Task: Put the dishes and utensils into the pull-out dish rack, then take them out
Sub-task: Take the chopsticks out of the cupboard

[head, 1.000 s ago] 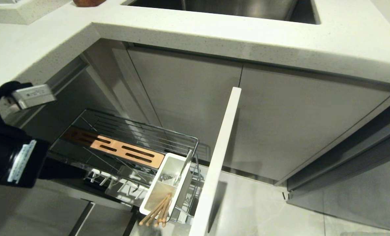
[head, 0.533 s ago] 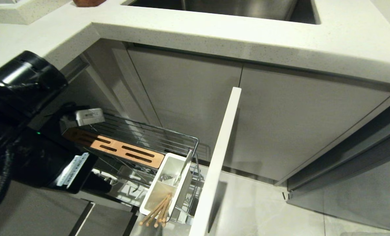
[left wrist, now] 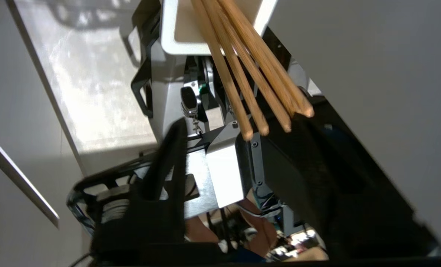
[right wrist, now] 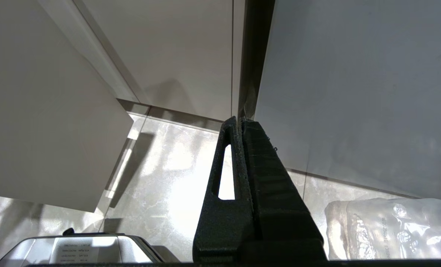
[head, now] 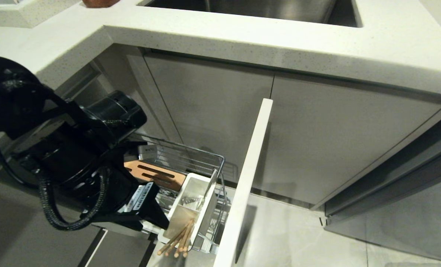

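Under the speckled table [head: 220, 33], the left gripper [left wrist: 239, 148] has swung down beside the chopsticks [head: 177, 241] in the caddy [head: 200, 185], jaws now parted, likely unloading them; right gripper [right wrist: 239, 122] parked, closed.

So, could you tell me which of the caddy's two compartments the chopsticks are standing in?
The chopsticks stand in the caddy's compartment at its end farther from the counter, by the left gripper; the other one holds the metal spoon.

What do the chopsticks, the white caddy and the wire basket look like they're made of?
Chopsticks: light, matte wood, with grain showing in the left wrist view. Caddy: smooth white, probably plastic, though glazed ceramic isn't ruled out. Wire basket: thin shiny rods with bright glints, apparently chromed metal.
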Motion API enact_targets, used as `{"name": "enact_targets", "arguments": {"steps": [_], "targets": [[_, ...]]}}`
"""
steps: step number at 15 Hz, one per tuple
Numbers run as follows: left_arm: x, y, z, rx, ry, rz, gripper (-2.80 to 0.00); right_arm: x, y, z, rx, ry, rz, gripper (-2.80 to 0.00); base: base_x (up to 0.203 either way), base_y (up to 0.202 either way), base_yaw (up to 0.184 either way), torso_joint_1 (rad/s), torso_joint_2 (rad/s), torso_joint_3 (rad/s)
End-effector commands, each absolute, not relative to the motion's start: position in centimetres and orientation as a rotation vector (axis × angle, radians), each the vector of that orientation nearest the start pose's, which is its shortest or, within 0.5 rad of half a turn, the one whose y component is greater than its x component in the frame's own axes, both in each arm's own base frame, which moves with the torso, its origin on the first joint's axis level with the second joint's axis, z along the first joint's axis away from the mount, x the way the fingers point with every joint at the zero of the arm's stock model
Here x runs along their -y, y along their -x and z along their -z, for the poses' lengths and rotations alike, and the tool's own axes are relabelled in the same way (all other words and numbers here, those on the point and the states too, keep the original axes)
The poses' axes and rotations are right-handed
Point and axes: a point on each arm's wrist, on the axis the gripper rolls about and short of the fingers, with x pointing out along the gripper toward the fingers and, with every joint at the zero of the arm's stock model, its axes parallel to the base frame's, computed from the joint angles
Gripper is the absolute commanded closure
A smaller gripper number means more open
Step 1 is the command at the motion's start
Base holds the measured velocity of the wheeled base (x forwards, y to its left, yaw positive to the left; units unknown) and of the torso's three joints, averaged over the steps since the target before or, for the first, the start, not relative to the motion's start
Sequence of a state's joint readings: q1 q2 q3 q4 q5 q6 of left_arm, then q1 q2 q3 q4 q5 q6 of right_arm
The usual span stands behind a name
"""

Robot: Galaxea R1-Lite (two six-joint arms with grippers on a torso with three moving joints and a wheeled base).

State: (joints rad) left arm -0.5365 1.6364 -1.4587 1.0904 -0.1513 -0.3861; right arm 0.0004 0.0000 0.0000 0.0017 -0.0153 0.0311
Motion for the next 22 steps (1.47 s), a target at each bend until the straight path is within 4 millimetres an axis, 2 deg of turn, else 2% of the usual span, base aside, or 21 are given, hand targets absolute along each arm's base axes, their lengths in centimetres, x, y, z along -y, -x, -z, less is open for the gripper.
{"name": "enact_targets", "arguments": {"steps": [1,5,13,18,22], "targets": [[13.3,-21.3,-23.2,-1.408,0.058,0.299,-2.80,0.0,2.3,-7.4,-0.004,-0.031,0.015,0.00,0.000,0.000,0.000,0.000,0.00,0.000],[13.8,-21.8,-22.2,-1.443,0.031,0.179,-2.80,0.0,2.3,-7.5,-0.003,-0.031,0.015,0.00,0.000,0.000,0.000,0.000,0.00,0.000],[14.4,-23.0,-19.7,-1.555,-0.026,0.110,-2.80,0.0,2.3,-7.5,-0.003,-0.031,0.014,0.00,0.000,0.000,0.000,0.000,0.00,0.000],[14.7,-23.4,-19.0,-1.587,-0.028,0.108,-2.80,0.0,2.3,-7.5,-0.004,-0.031,0.014,0.00,0.000,0.000,0.000,0.000,0.00,0.000],[15.0,-23.9,-19.4,-1.608,-0.023,0.109,-2.80,0.0,2.3,-7.5,-0.003,-0.031,0.015,0.00,0.000,0.000,0.000,0.000,0.00,0.000]]}}
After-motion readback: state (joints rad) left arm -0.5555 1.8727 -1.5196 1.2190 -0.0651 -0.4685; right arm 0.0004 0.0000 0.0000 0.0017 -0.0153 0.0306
